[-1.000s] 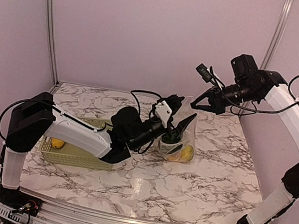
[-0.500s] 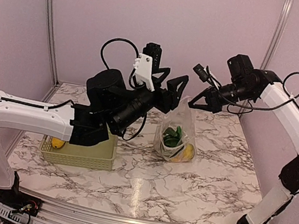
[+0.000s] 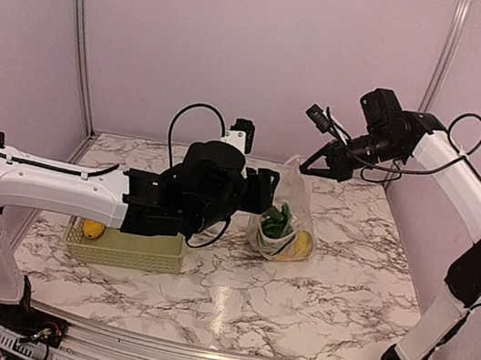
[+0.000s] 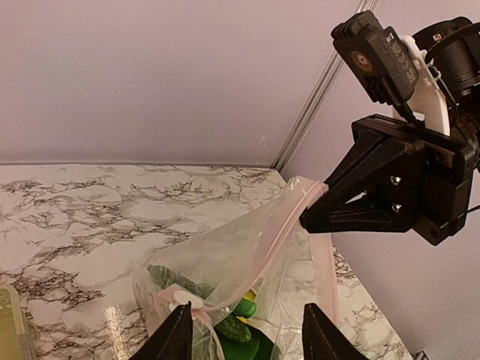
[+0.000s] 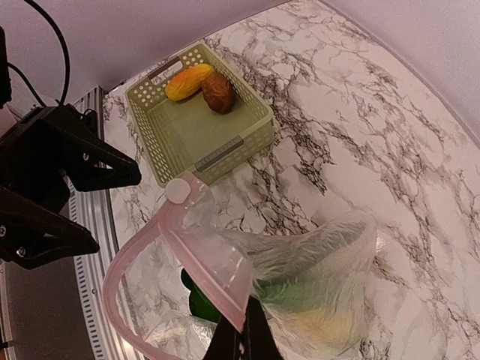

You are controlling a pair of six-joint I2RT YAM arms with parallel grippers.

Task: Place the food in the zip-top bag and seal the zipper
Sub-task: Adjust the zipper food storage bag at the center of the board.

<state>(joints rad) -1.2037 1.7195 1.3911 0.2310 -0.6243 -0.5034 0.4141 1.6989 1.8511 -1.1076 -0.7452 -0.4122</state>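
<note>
Above the marble table (image 3: 334, 283), in the overhead view, your right pincer (image 3: 305, 167) is clamped on the top corner of the zip-top bag (image 3: 291, 209). The bag hangs below it, reaching the marble. Your left pincer (image 3: 266, 195) sits just left of the bag, jaws apart, gripping nothing. Behind that pincer, its arm partly covers a pale green lattice basket (image 3: 131, 256).

From the left wrist, your two black fingers stand either side of the bag's mouth. Thin, crinkled clear plastic rises ahead of them to the right pincer's tips. A pink zipper strip (image 4: 324, 274) edges it, with a white slider (image 4: 180, 297). Inside lies a dark green cucumber (image 4: 176, 279).

From the right wrist, the bag droops beneath your closed fingers, its zipper strip looping out. Beyond it, the basket holds a smooth yellow fruit (image 5: 189, 81) touching a brown lump (image 5: 218, 91).
</note>
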